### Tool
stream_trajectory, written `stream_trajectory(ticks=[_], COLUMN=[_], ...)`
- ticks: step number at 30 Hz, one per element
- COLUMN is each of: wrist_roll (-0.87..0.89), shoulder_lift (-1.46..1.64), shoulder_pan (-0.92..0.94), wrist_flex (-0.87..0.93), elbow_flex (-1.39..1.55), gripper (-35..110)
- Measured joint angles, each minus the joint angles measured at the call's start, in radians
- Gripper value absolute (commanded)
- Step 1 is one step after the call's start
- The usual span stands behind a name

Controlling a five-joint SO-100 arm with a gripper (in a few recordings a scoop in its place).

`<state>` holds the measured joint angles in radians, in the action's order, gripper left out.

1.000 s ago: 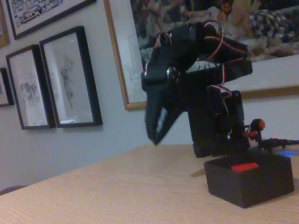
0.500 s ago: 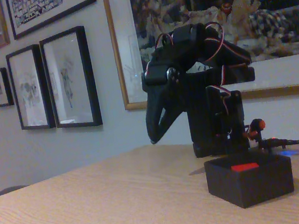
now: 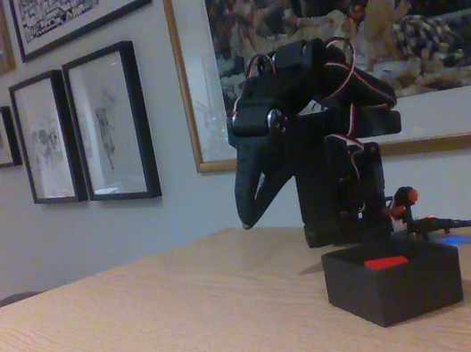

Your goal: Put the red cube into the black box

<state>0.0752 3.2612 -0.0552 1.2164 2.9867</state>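
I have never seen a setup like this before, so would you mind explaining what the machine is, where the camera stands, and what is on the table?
This is a small black robot arm standing on a wooden table. The picture comes from one fixed camera placed low, near table height, looking across the surface toward a wall hung with framed pictures.

The pointed part hanging down at the arm's front is its gripper, a two-finger claw for picking things up. Its fingers look closed together with nothing between them, and it hangs above the table, to the left of the box in this view.

In front of the arm sits the black box, low and open at the top. The red cube lies inside it, just its top showing above the rim. Behind the box, cables with small red-orange clips run off to the right.
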Motion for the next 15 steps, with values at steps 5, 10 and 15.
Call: stream_trajectory(ticks=[5,10,15], wrist_roll=[-0.011,-0.008,-0.006], shoulder_lift=[0.000,0.000,0.000], shoulder_pan=[-0.011,-0.009,-0.009], wrist_flex=[0.000,0.000,0.000], elbow_flex=[0.000,0.000,0.000], gripper=[-35,-35,-35])
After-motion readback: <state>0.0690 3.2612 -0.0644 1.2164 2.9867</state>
